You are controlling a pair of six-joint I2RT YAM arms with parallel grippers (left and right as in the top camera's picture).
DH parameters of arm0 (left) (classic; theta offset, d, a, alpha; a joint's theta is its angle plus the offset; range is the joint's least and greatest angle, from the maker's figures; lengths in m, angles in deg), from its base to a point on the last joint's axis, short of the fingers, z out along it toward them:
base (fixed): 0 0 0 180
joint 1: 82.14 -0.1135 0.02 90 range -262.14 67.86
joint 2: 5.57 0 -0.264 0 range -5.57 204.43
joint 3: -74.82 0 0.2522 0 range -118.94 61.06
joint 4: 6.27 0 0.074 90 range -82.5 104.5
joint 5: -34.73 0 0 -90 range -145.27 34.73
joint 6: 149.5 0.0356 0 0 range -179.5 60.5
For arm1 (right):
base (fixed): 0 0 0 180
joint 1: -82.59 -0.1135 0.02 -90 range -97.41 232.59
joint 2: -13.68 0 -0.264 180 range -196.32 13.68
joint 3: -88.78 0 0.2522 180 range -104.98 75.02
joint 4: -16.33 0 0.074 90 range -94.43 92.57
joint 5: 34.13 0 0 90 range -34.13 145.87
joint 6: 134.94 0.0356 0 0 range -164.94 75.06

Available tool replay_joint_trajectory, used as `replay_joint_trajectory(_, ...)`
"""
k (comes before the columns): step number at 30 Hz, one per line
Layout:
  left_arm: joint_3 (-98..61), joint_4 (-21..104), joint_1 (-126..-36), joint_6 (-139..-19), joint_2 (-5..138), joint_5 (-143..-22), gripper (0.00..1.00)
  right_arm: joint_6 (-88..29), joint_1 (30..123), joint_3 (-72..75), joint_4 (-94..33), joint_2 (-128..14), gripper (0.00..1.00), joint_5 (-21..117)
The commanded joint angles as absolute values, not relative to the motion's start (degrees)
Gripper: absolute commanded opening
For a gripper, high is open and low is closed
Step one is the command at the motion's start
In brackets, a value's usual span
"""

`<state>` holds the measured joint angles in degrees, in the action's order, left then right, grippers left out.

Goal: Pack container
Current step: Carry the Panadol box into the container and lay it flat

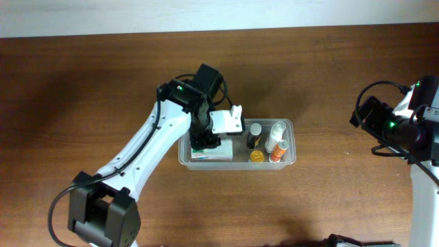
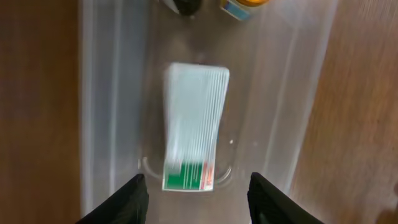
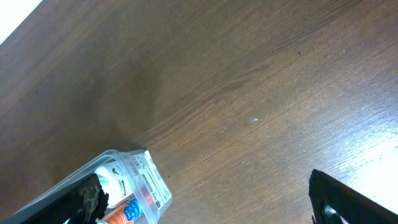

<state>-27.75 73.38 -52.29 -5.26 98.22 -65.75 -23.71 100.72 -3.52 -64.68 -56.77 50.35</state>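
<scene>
The left gripper point(image 2: 196, 182) hangs over the left end of the container point(image 1: 237, 163), its fingers spread apart and holding nothing. Under it, a white-and-green box point(image 2: 194, 118) lies flat inside. The container sits mid-table point(image 1: 82, 82), with small bottles point(image 1: 278, 140) in its right half. The right gripper point(image 3: 204, 186) is well apart, its fingers wide and empty.

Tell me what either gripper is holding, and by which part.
Nothing is held. The left gripper hangs open above the white-and-green rectangular box lying in the clear plastic container; the right gripper is open too.
</scene>
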Motion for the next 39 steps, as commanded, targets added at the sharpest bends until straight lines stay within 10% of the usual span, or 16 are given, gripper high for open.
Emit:
replay_joint_trajectory(1,-24.45,71.26,-52.29,-2.16,98.94,-67.74,0.55,-23.44,100.98,-4.03,-64.68,-56.99,0.98,50.06)
replay_joint_trajectory(12,-31.8,70.59,-52.6,-14.5,97.37,-57.77,0.57,-23.44,100.98,-4.03,-64.68,-56.97,0.99,50.06)
replay_joint_trajectory(18,-36.63,70.69,-55.64,-22.72,92.54,-57.4,0.99,-23.44,100.98,-4.03,-64.68,-56.99,0.98,50.04)
replay_joint_trajectory(25,-36.98,73.56,-66.7,-44.58,84.4,-55.87,0.99,-23.44,100.98,-4.03,-64.68,-56.99,0.98,50.04)
replay_joint_trajectory(39,-36.98,86.89,-75.81,-45.35,77.13,-57.57,0.99,-23.44,100.98,-4.03,-64.68,-56.99,0.98,50.06)
